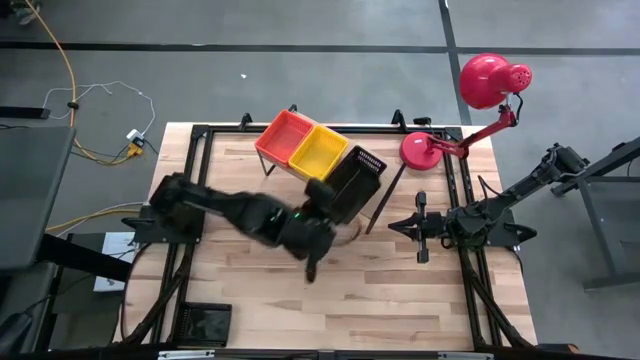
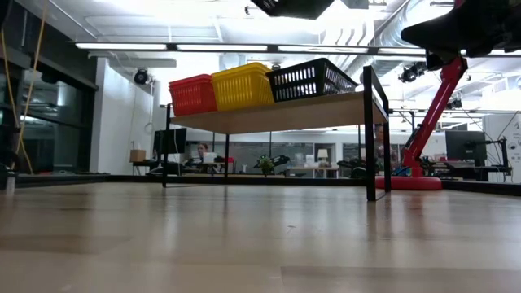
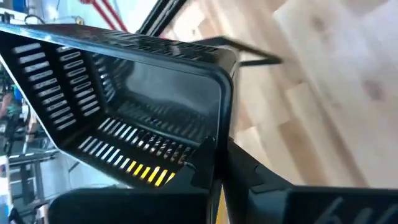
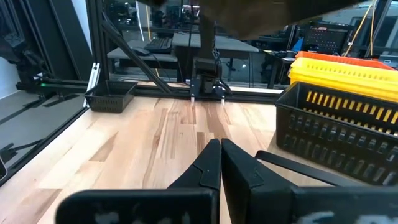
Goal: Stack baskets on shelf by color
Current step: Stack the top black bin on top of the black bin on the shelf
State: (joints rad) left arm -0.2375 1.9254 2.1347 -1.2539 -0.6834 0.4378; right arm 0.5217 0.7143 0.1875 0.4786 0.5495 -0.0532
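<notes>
Black basket [image 1: 356,175] pinched at its rim by left gripper [image 1: 325,195], held in the air above another black basket on shelf [image 2: 277,113] beside yellow basket [image 1: 319,151]; red basket [image 1: 283,136] at the far end. Right gripper [image 1: 420,228] clenched, empty, parked at table's right side.

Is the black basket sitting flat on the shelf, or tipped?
Flat. In the low view the black basket sits flat beside the level yellow basket on the shelf; the left gripper's shut jaws pinch the rim of another, held above.

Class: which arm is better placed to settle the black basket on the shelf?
Left. The left hand grips a second black basket above the shelf; the right hand waits shut, apart from it.
</notes>
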